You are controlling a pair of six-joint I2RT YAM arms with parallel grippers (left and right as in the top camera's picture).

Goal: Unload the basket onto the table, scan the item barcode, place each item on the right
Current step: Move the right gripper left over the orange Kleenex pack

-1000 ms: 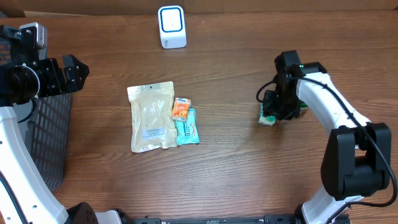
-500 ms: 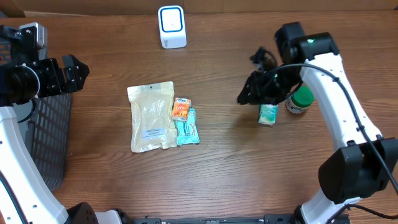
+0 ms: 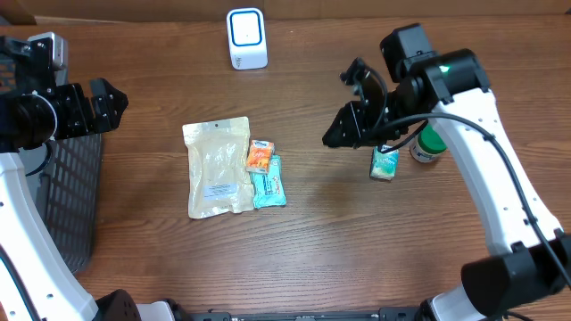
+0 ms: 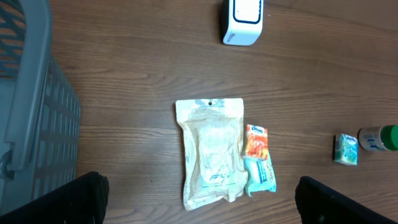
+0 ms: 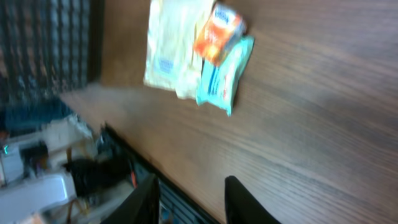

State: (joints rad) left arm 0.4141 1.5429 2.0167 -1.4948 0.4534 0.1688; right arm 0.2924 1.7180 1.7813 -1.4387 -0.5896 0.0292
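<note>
The right gripper (image 5: 191,186), part-open and empty, hovers nearer than the wide-open left gripper (image 3: 112,102) to the teal packet (image 3: 268,183) on its left, long axis front-to-back

The basket (image 3: 67,196) runs off the overhead view at 9 o'clock, and the green-capped bottle (image 3: 434,143) at 3 o'clock is partly hidden behind the right arm (image 3: 464,76); the left wrist view crops that bottle at its 3 o'clock edge. The right wrist view is blurred throughout, its packets (image 5: 224,78) at 12 o'clock unreadable and the right fingers (image 5: 244,202) cropped at 6 o'clock.
</note>
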